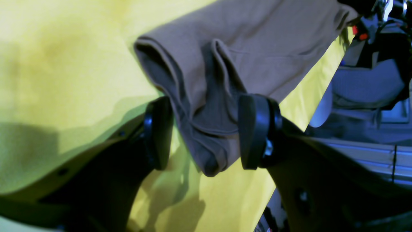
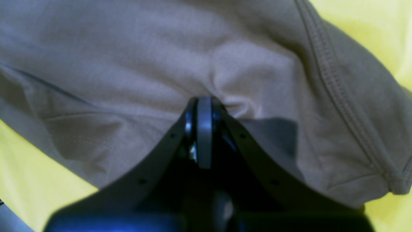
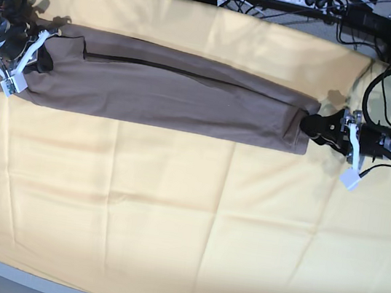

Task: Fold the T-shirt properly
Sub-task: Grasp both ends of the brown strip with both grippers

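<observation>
Base view: your plain taupe soft cloth T-shirt (image 3: 166,94) lies as a long, narrow folded band across the far part of the pale yellow cloth (image 3: 185,218) that covers the bench. Your right arm reaches in low at that view's left, its right claw (image 3: 26,55) at the band's end. Right wrist view: this claw (image 2: 204,106) is pressed fully together, with a pucker of the taupe fabric (image 2: 128,64) gathered at its tips. Your left arm lies nearly level at the base view's right, its left claw (image 3: 316,126) at the opposite end of the band. Left wrist view: this claw (image 1: 206,129) stands spread wide, its black pads (image 1: 252,129) on either side of the shirt's folded, hemmed corner (image 1: 206,106) without clamping it.
</observation>
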